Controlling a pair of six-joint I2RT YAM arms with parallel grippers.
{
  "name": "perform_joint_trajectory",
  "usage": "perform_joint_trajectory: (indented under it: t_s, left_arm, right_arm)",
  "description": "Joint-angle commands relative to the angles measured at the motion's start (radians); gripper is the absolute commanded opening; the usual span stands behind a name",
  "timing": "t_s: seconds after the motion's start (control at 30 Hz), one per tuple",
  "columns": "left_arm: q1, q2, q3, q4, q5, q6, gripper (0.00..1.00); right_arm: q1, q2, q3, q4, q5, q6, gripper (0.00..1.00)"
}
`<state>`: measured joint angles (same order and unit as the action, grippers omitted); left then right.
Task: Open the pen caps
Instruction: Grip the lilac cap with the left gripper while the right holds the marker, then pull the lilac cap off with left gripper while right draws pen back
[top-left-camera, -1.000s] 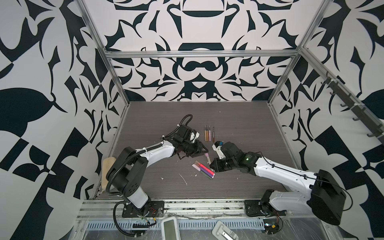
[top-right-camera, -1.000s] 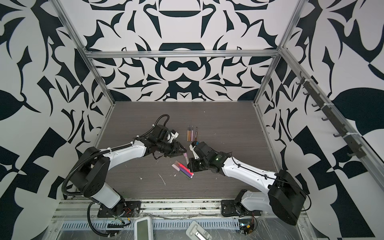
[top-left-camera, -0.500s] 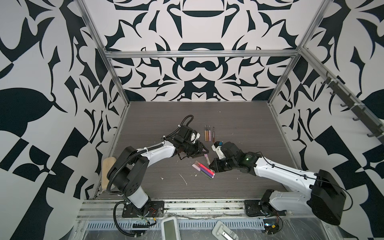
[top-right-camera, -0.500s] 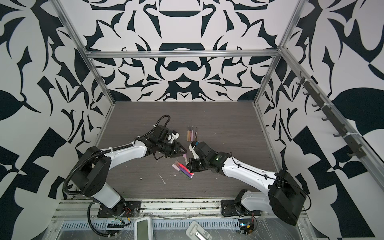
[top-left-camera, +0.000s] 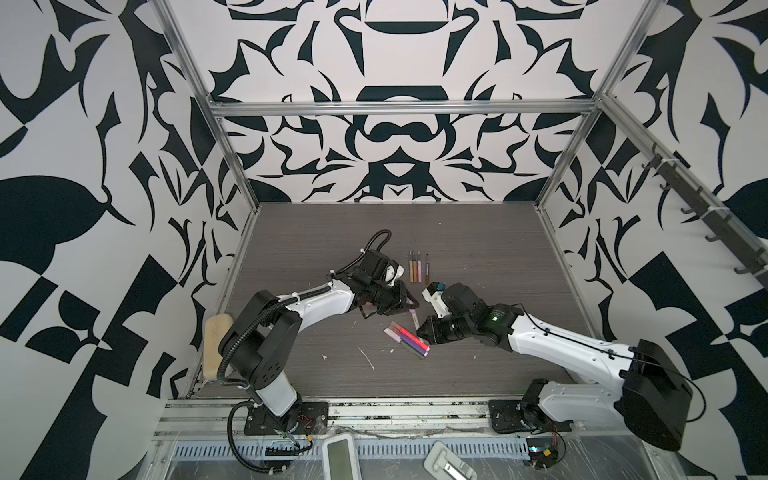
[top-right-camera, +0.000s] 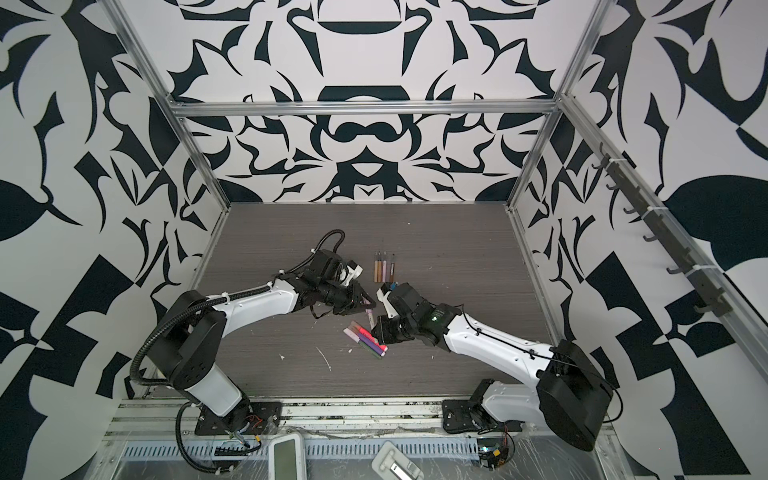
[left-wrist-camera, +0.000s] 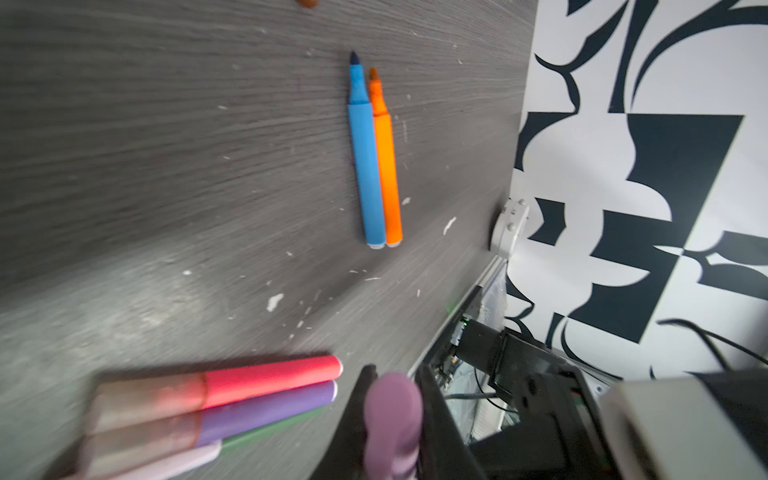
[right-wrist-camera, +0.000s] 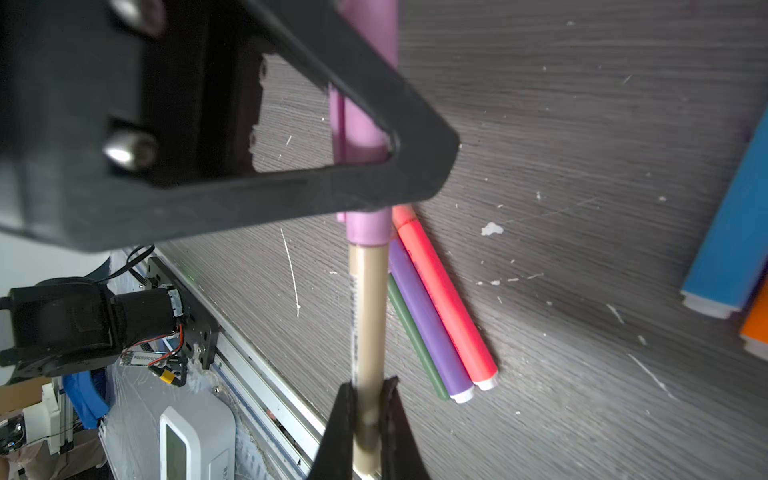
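Black-and-white patterned walls box in a dark wood-grain worktop (top-left-camera: 478, 249). In both top views the two arms meet at its middle. There the left end effector (top-left-camera: 409, 306) and the right end effector (top-left-camera: 423, 332) share one slim pen (top-left-camera: 414, 319), held just above a bundle of capped markers (top-left-camera: 407, 338). Four thin uncapped pens (top-left-camera: 419, 268) lie in a row farther back, well apart from the arms.

From the left wrist, the jaws that stood part open a moment ago have just closed on the pink cap (left-wrist-camera: 392, 415). It now sits pinched between two dark fingers (left-wrist-camera: 353, 415). Beyond it an uncapped blue marker (left-wrist-camera: 365, 166) and orange marker (left-wrist-camera: 386, 166) lie touching, side by side. Nearer, the red marker (left-wrist-camera: 270, 374), purple marker (left-wrist-camera: 266, 401) and green pen (left-wrist-camera: 274, 428) keep their caps.

From the right wrist, the right end effector (right-wrist-camera: 368, 388) is clamped tight on the tail of the beige barrel (right-wrist-camera: 370, 307). The cap is still seated on the other end, with the left arm's black finger (right-wrist-camera: 332, 187) crossing over it.

With both ends now gripped, the cap looks ready to come off, which calls for a straight pull along the pen's length. The bundle lies just beneath and beside the barrel, so any dip risks knocking it. The black finger also hides much of the cap from this camera.
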<state>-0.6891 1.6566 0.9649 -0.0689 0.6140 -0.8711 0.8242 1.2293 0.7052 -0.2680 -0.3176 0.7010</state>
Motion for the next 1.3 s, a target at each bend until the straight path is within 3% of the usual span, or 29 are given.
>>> perform_joint_trajectory:
  t_s: [0.0, 0.13, 0.17, 0.3, 0.63, 0.77, 1.0, 1.27]
  left_arm:
    - [-0.004, 0.011, 0.016, 0.001, -0.006, 0.012, 0.13]
    - [-0.004, 0.006, 0.011, 0.001, -0.016, 0.015, 0.03]
    - [-0.004, 0.004, 0.009, 0.005, -0.017, 0.016, 0.01]
    - [-0.007, -0.001, 0.009, 0.016, -0.007, 0.014, 0.0]
    - [-0.045, -0.006, 0.018, 0.023, -0.007, 0.001, 0.0]
    - [-0.059, -0.008, 0.022, 0.022, -0.014, -0.002, 0.0]
    - [-0.059, -0.017, 0.021, 0.022, -0.024, 0.004, 0.0]
    - [-0.033, -0.083, 0.005, 0.002, -0.103, 0.003, 0.0]
  right_arm:
    - [-0.004, -0.026, 0.0, 0.023, -0.009, 0.0, 0.0]
    - [-0.004, -0.028, -0.004, 0.023, -0.009, -0.003, 0.01]
    - [-0.004, -0.028, -0.004, 0.023, -0.009, -0.004, 0.05]
    - [-0.003, -0.029, -0.005, 0.017, -0.006, -0.006, 0.17]
    - [-0.004, -0.019, 0.014, 0.011, 0.028, -0.007, 0.23]
    - [-0.004, -0.041, 0.015, 0.003, 0.064, -0.002, 0.21]
    - [-0.003, -0.089, 0.007, -0.024, 0.099, -0.004, 0.0]
    - [-0.003, -0.123, -0.044, -0.021, 0.097, 0.007, 0.0]
